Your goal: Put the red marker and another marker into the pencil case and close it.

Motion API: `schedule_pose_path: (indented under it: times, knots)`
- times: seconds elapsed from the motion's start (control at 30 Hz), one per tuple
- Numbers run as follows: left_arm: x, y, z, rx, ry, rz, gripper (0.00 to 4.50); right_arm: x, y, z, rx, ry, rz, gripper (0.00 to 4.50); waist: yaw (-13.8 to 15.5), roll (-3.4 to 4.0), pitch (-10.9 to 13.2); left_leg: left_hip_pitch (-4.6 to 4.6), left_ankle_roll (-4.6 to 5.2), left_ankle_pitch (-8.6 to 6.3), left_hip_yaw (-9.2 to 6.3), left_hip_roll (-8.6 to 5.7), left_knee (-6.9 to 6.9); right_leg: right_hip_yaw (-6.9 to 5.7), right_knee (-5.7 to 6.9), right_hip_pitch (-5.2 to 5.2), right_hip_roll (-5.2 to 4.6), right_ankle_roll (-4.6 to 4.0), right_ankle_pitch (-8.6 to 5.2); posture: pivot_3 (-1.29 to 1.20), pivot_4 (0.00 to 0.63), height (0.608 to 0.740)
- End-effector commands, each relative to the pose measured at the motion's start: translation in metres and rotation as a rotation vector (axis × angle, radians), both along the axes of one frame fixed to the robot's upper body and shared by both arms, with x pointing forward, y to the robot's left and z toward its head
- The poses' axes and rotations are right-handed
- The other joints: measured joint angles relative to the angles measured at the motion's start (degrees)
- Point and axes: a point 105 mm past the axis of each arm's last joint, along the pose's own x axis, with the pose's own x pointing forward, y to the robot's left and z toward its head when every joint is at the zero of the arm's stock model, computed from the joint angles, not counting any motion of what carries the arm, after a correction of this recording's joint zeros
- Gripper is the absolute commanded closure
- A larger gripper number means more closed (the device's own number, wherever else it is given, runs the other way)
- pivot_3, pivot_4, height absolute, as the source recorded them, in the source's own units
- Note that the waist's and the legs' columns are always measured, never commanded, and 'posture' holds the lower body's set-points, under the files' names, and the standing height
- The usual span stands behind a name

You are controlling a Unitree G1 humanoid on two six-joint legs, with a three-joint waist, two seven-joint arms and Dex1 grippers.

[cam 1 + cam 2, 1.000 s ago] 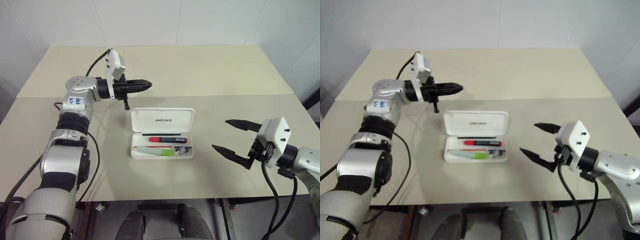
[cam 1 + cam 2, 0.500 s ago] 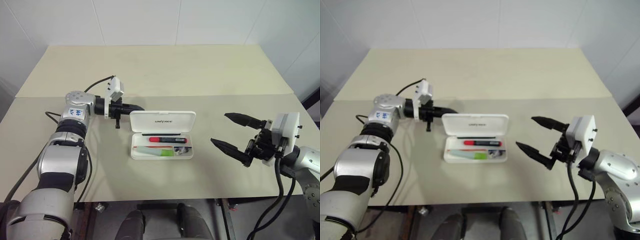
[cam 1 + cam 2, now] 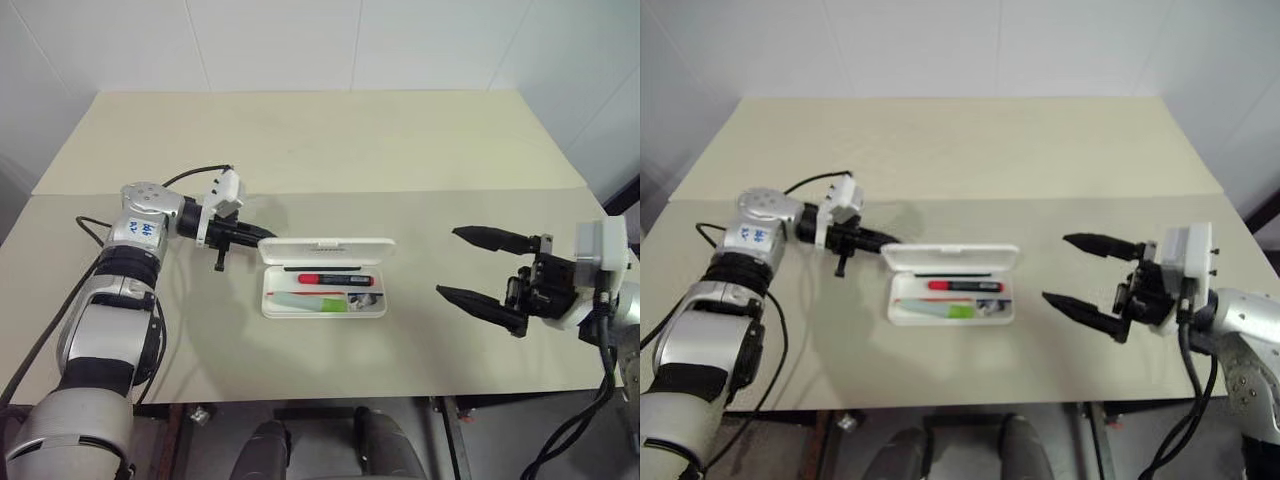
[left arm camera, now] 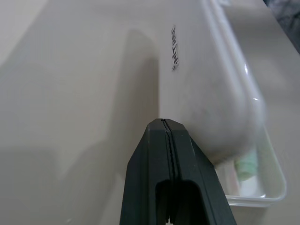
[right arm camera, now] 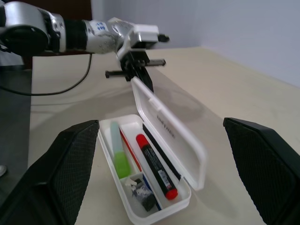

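The white pencil case (image 3: 283, 301) lies open mid-table, its lid (image 3: 326, 247) tipped forward over the tray, about half closed. Inside lie the red marker (image 3: 334, 280) with its black barrel and, in front of it, the light green marker (image 3: 322, 305). My left gripper (image 3: 256, 240) is shut with nothing in it, its tips against the lid's outer face (image 4: 206, 89) near the left rear corner. My right gripper (image 3: 449, 263) hangs open and empty to the right of the case, a hand's width away, pointing at it.
A small silvery lump (image 3: 363, 298) sits in the tray's right end. The table (image 3: 400, 150) is two beige tops joined by a seam just behind the case. A black cable (image 3: 190, 175) loops off the left wrist. The near table edge runs below the case.
My left gripper came down to the case's lid, and the lid tipped from upright to about half closed. The right gripper turned and rose a little, staying open.
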Motion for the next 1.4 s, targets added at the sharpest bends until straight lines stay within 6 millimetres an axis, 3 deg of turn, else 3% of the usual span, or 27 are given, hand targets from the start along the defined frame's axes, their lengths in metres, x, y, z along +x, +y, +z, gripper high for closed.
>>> schedule_pose_path:
  times: [0.03,0.27,0.43,0.7,0.8,1.0,1.17,1.3,1.4]
  knots:
    - [-0.023,-0.013,0.005,0.025,0.009,-0.199,4.49,-0.001,-0.010,0.016,-0.011,-0.058,0.040,0.00,0.02,0.00,0.00,0.00,0.00,0.00,0.00,0.00,0.00,0.00,-0.01,-0.01,0.00,0.00,0.00,0.00,0.150,0.740]
    - [-0.047,-0.031,-0.005,0.071,0.011,-0.354,4.49,0.002,-0.015,0.019,-0.047,-0.025,0.108,0.00,-0.06,0.02,0.01,0.02,0.00,0.00,0.01,0.02,0.00,0.01,-0.01,-0.01,0.01,-0.04,-0.02,0.00,0.150,0.740]
    - [-0.053,-0.033,-0.021,0.179,-0.023,-0.423,4.49,0.004,-0.010,0.016,-0.081,-0.034,0.135,0.00,0.00,0.02,0.01,0.02,0.00,0.00,0.01,0.00,0.02,0.01,0.00,-0.02,0.00,-0.04,-0.02,0.00,0.150,0.740]
    - [-0.042,-0.029,-0.050,0.380,-0.130,-0.482,4.49,0.005,0.004,0.015,-0.054,-0.060,0.124,0.00,0.24,0.03,0.00,0.02,0.00,0.00,0.02,0.00,0.04,0.00,-0.02,-0.01,-0.01,-0.07,-0.03,0.00,0.150,0.740]
    - [-0.037,-0.032,-0.052,0.390,-0.160,-0.483,4.49,0.004,0.006,0.013,-0.047,-0.061,0.114,0.00,0.31,0.09,-0.03,0.03,0.00,0.00,0.02,-0.03,0.12,0.00,-0.02,0.03,-0.03,-0.05,-0.03,0.00,0.150,0.740]
    - [-0.032,-0.048,-0.036,0.216,-0.185,-0.454,4.49,0.007,0.004,0.011,-0.056,-0.051,0.075,0.00,0.21,0.11,-0.03,0.03,0.01,0.00,0.02,-0.02,0.40,0.00,0.00,0.14,-0.01,-0.05,-0.03,0.00,0.150,0.740]
    - [-0.026,-0.062,0.007,-0.133,-0.191,-0.346,4.49,0.009,0.004,0.011,-0.060,-0.052,0.067,0.00,0.11,0.08,0.00,-0.09,0.03,-0.01,0.00,-0.02,0.59,-0.01,0.03,0.12,0.00,0.00,0.00,0.00,0.150,0.740]
    - [-0.009,-0.046,0.009,-0.182,-0.105,-0.137,4.49,0.012,0.004,0.008,-0.063,-0.043,0.060,0.00,-0.25,0.10,0.00,-0.02,0.04,-0.01,0.02,0.00,0.52,0.01,0.10,0.07,0.03,0.00,0.00,0.00,0.150,0.740]
    - [-0.018,-0.035,0.008,-0.211,-0.075,-0.144,4.49,0.014,0.004,0.007,-0.064,-0.035,0.057,0.00,-0.43,0.10,0.00,-0.02,0.04,-0.01,0.01,0.01,0.52,0.01,0.13,0.06,0.04,0.00,0.00,0.00,0.150,0.740]
